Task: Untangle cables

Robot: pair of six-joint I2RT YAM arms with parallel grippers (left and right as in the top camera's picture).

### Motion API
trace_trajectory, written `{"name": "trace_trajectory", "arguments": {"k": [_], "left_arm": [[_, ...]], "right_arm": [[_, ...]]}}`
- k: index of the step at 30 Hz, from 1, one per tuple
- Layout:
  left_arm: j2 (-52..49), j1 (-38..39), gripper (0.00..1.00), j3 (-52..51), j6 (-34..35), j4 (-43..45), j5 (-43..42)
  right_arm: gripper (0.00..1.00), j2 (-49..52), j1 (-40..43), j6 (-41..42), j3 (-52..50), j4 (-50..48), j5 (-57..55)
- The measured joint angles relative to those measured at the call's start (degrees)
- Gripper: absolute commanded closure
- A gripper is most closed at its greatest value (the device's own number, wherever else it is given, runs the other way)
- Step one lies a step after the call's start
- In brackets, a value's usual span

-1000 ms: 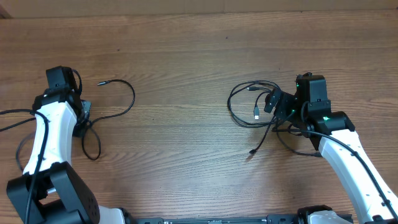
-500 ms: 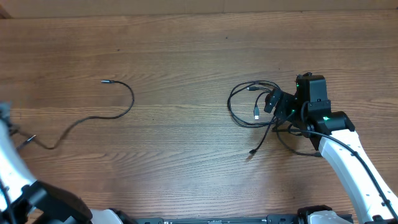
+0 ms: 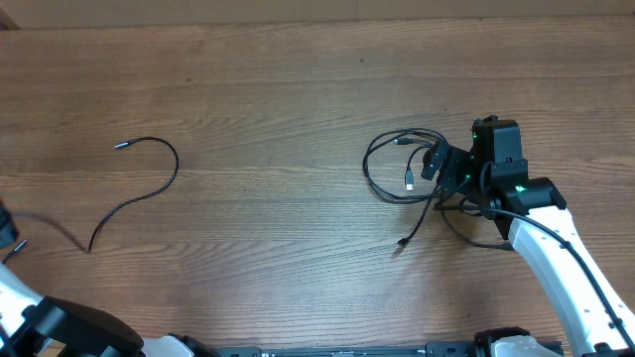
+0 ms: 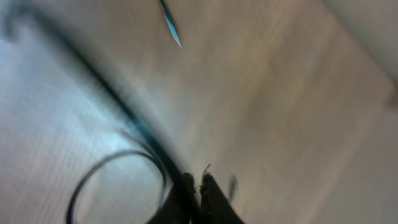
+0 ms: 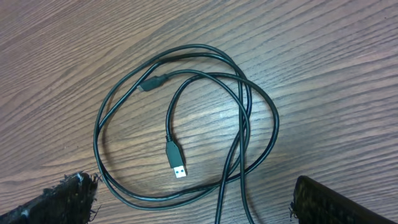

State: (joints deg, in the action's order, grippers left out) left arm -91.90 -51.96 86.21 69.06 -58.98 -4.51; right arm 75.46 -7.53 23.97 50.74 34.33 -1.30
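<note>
right tool (image 5: 194,200) spread wide, fingers (image 5: 67,198) sitting either side of the near edge of the tangled cables (image 5: 239,112), not closed on anything. the tangle is a few overlapping loops flat on the wood surface (image 3: 298,79), right of centre, with a usb plug (image 5: 176,160) lying inside the loops. single cable (image 3: 176,164) lies well apart on the left side in a loose curve, its upper tip pointing left. left tool (image 4: 198,196) is at the far left edge. my wrist view there is motion-blurred: fingers look close together with a cable beside them, can't tell if they're pinching it.
</note>
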Motion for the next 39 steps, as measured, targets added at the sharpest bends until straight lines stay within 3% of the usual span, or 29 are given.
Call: {"name": "trace_trajectory", "arguments": {"k": [5, 8, 12, 19, 26, 31, 36, 37, 38, 39], "left_arm": [[-0.9, 9.1, 0.95, 0.0, 0.5, 5.6, -2.8], [-2.6, 15.6, 0.90, 0.0, 0.4, 7.1, -1.1], [-6.9, 23.8, 0.82, 0.0, -0.2, 7.5, 5.8], [-17.1, 31.4, 0.88, 0.0, -1.7, 3.0, 18.8], [-24.5, 27.6, 0.92, 0.0, 0.5, -2.6, 23.0], [-24.7, 19.8, 0.79, 0.0, 1.6, -4.4, 23.8], [-24.7, 9.7, 0.80, 0.0, 1.3, -7.0, 20.3], [-24.7, 8.0, 0.84, 0.0, 0.8, -6.9, 17.9], [-24.7, 6.6, 0.95, 0.0, -0.3, -6.2, 15.3], [-24.7, 5.5, 0.95, 0.0, -2.1, -4.9, 11.8]], "right_arm": [[0.00, 0.0, 0.0, 0.0, 0.0, 0.0, 0.0], [0.00, 0.0, 0.0, 0.0, 0.0, 0.0, 0.0], [0.00, 0.0, 0.0, 0.0, 0.0, 0.0, 0.0], [0.00, 0.0, 0.0, 0.0, 0.0, 0.0, 0.0], [0.00, 0.0, 0.0, 0.0, 0.0, 0.0, 0.0], [0.00, 0.0, 0.0, 0.0, 0.0, 0.0, 0.0], [0.00, 0.0, 0.0, 0.0, 0.0, 0.0, 0.0], [0.00, 0.0, 0.0, 0.0, 0.0, 0.0, 0.0], [0.00, 0.0, 0.0, 0.0, 0.0, 0.0, 0.0], [0.00, 0.0, 0.0, 0.0, 0.0, 0.0, 0.0]]}}
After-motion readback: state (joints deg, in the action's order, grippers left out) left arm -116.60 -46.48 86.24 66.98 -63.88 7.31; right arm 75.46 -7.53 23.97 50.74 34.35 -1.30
